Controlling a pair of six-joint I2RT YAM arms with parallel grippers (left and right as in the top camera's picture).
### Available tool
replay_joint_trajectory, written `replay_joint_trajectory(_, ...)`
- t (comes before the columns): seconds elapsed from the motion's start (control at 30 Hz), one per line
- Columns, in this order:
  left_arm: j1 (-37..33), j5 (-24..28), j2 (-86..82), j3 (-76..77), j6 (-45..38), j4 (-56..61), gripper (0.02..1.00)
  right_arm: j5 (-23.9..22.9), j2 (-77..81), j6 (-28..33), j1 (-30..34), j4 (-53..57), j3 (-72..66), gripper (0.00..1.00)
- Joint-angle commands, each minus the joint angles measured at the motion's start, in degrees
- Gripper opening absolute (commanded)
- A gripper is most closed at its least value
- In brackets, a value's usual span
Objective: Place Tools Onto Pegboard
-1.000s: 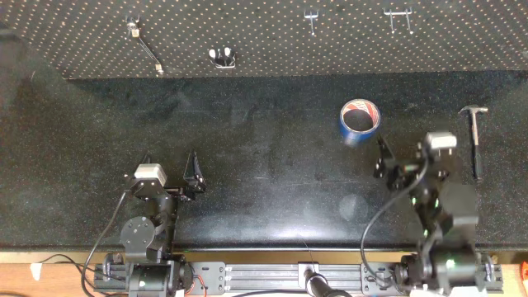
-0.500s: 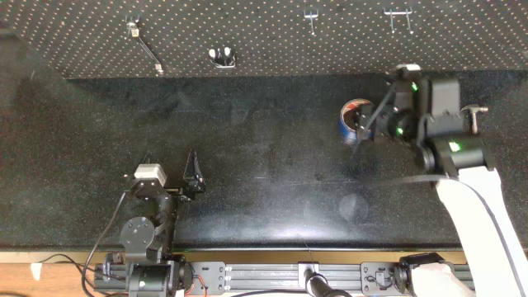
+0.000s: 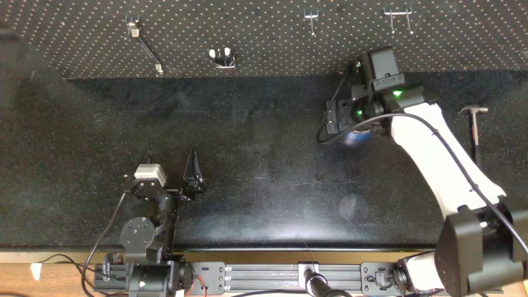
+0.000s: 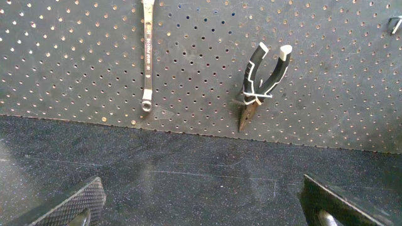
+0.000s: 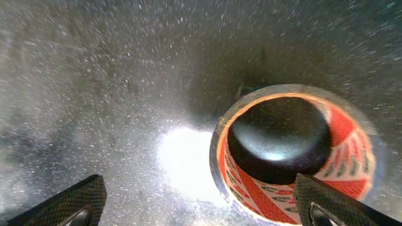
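A roll of tape (image 3: 361, 137) with a blue outside and a red-printed core lies flat on the black table, mostly under my right gripper (image 3: 336, 124). In the right wrist view the roll (image 5: 251, 179) sits just below the open right gripper (image 5: 201, 213), nearer one finger (image 5: 342, 204) than the other. A hammer (image 3: 474, 136) lies at the table's right edge. On the pegboard hang a wrench (image 3: 147, 48) (image 4: 146, 56) and pliers (image 3: 221, 57) (image 4: 260, 81). My left gripper (image 3: 192, 172) (image 4: 201, 213) stands open near its base, holding nothing.
The pegboard (image 3: 264, 37) runs along the back of the table. Two bare hooks (image 3: 310, 16) (image 3: 398, 16) stick out of its right half. The black tabletop (image 3: 264, 157) between the arms holds nothing.
My right arm has swung from near its base up the table to the tape roll and now hangs over it. The left arm has not moved.
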State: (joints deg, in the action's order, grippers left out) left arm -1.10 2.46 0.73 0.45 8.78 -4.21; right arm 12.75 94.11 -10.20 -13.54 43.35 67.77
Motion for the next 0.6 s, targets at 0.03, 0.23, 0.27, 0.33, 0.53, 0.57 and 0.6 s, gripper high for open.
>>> replay_joint_trajectory(0.03,-0.44,0.66,-0.52,-0.13,-0.92,-0.31,0.996,-1.09,3.52,1.07,-0.39,0.15,1.4,0.976)
replay_joint_trajectory(0.23,-0.44,0.66,-0.52,-0.13,-0.92,-0.31,0.996,-3.32,6.8,1.07,-0.7,0.57,1.4,0.954)
replay_joint_trajectory(0.27,-0.44,0.63,-0.52,-0.13,-0.92,-0.31,0.996,-3.34,7.43,1.07,-0.7,0.66,1.4,0.923)
replay_joint_trajectory(0.33,-0.44,0.63,-0.52,-0.13,-0.92,-0.31,0.996,-3.34,8.48,1.07,-0.7,0.76,1.4,0.779)
replay_joint_trajectory(0.53,-0.44,0.66,-0.52,-0.13,-0.92,-0.33,0.996,-3.3,8.37,2.8,-0.85,-0.2,1.42,0.077)
replay_joint_trajectory(0.57,-0.44,0.66,-0.52,-0.13,-0.92,-0.33,0.996,-3.3,7.8,3.45,-0.96,-0.59,1.42,0.077)
replay_joint_trajectory(0.6,-0.44,0.63,-0.52,-0.13,-0.92,-0.31,0.996,-3.3,6.8,3.43,-1.03,-1.22,1.42,0.077)
